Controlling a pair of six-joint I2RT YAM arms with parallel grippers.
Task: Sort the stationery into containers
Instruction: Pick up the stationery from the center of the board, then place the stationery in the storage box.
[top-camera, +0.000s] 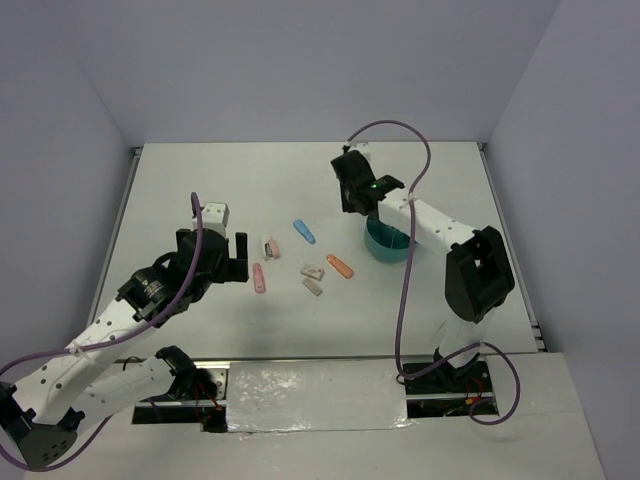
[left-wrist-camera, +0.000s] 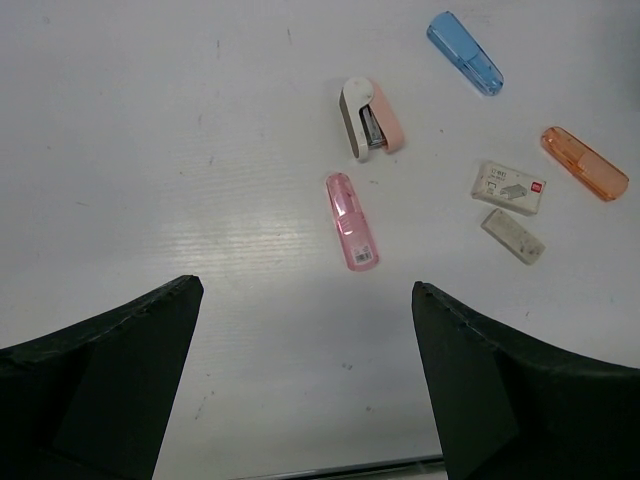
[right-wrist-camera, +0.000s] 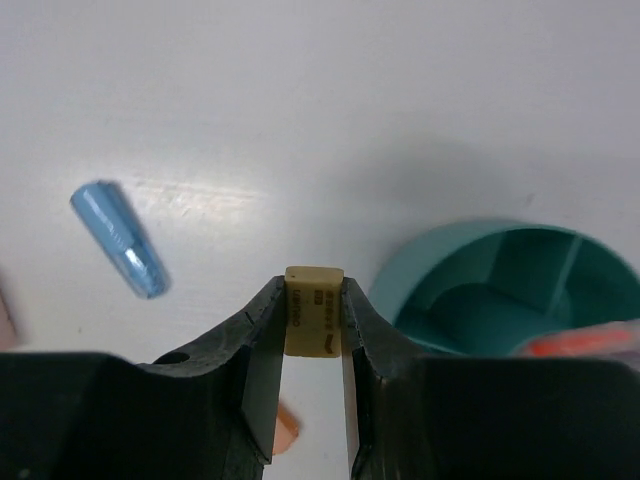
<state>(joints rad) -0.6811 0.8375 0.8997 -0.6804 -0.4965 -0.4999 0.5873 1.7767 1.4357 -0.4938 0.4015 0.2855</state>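
Observation:
My right gripper (right-wrist-camera: 313, 312) is shut on a small tan block (right-wrist-camera: 314, 300), held above the table just left of the round teal organiser cup (right-wrist-camera: 500, 290). In the top view the right gripper (top-camera: 358, 196) hangs over the cup's (top-camera: 388, 244) far left rim. An orange-red item (right-wrist-camera: 585, 340) lies in the cup. My left gripper (left-wrist-camera: 305, 295) is open and empty, a little short of the pink oblong piece (left-wrist-camera: 351, 220). It also shows in the top view (top-camera: 228, 262).
On the table lie a pink-white stapler (left-wrist-camera: 370, 120), a blue piece (left-wrist-camera: 465, 53), an orange piece (left-wrist-camera: 585, 162), a white block (left-wrist-camera: 509, 187) and a grey block (left-wrist-camera: 513, 236). They sit between the arms in the top view, the blue piece (top-camera: 304, 231) farthest back.

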